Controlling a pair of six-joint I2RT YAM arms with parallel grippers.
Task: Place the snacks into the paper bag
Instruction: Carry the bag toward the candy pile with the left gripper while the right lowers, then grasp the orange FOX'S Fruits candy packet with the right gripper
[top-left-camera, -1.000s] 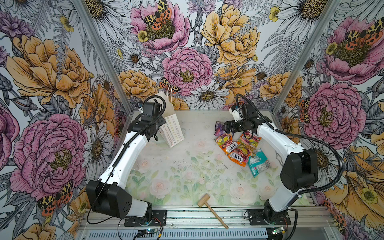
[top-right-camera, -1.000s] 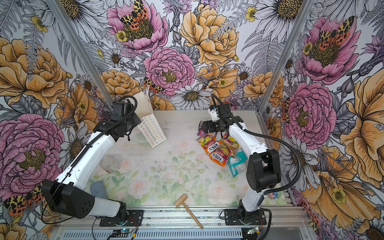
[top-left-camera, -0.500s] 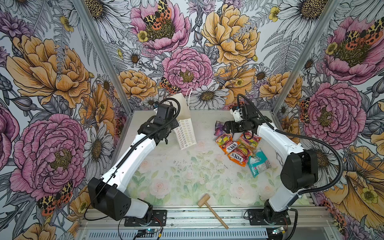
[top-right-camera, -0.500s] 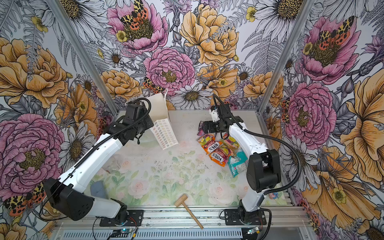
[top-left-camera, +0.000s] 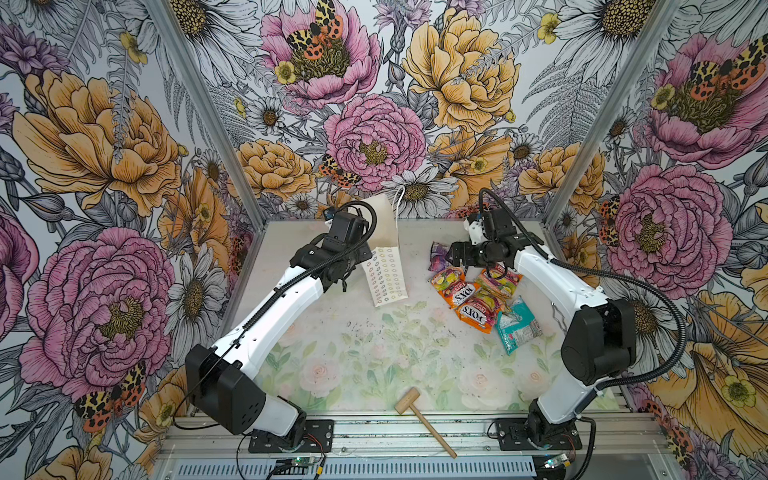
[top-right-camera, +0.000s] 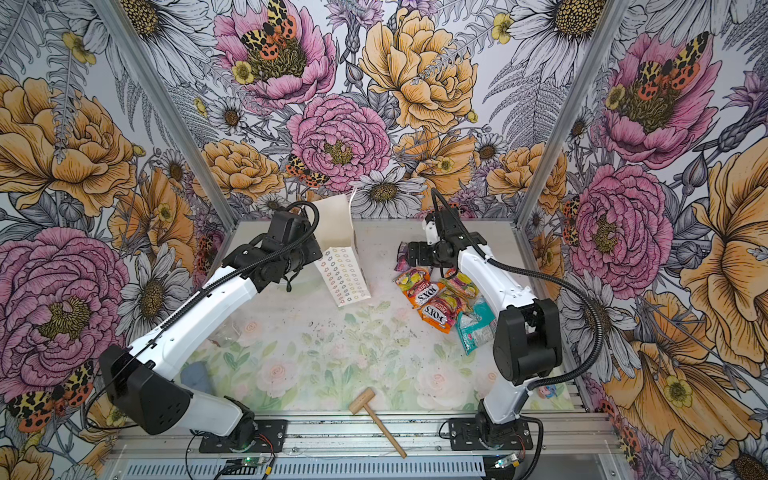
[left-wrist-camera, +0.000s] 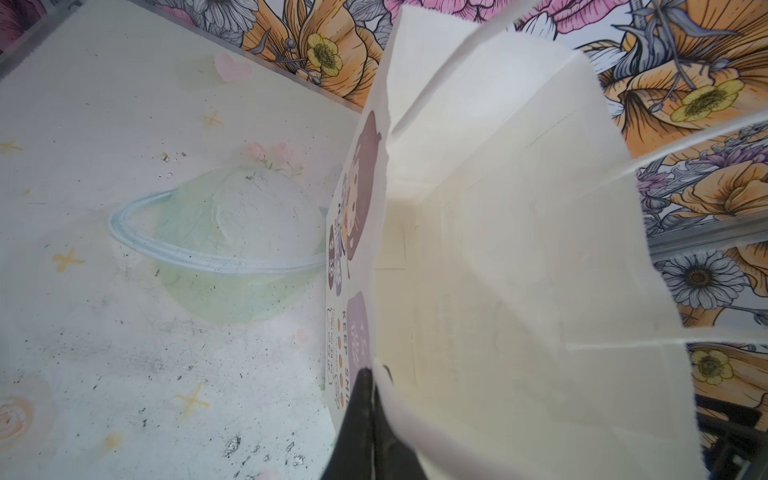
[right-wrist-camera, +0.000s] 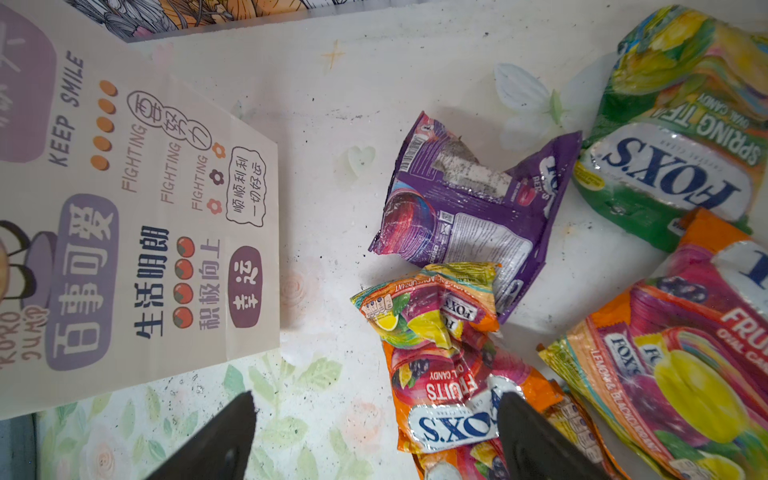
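Left gripper (left-wrist-camera: 373, 376) clamps paper bag (top-left-camera: 386, 274) rim; snacks (top-left-camera: 473, 297) on table (top-left-camera: 374, 353) outside.

Six snacks (top-left-camera: 455, 289), one paper bag (top-left-camera: 386, 274), one wooden mallet (top-left-camera: 428, 428), two robot arms (top-left-camera: 270, 316).

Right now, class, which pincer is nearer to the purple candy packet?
Right. The right pincer hangs open close beside the purple packet; the left pincer is well away on the other side, shut on the paper bag at its rim.
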